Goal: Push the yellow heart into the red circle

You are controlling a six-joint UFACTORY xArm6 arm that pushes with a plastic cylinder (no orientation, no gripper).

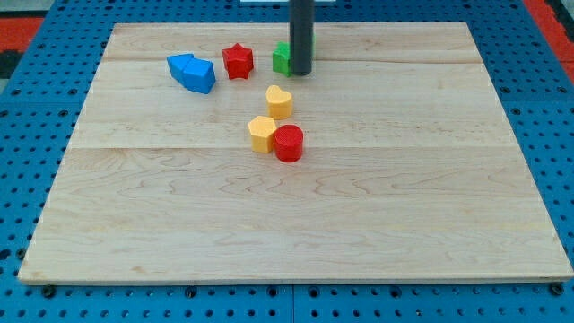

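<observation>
The yellow heart (pixel 279 101) lies near the middle of the wooden board (pixel 296 224). The red circle (pixel 289 143) lies just below it toward the view's bottom, with a small gap between them. My tip (pixel 300 73) stands above the heart toward the view's top, slightly to its right, apart from it. The rod rises out of the view's top edge.
A yellow block (pixel 262 134) touches the red circle's left side. A green block (pixel 282 58) sits partly hidden behind the rod. A red star (pixel 238 61) and two touching blue blocks (pixel 193 72) lie at the upper left. Blue pegboard (pixel 36 117) surrounds the board.
</observation>
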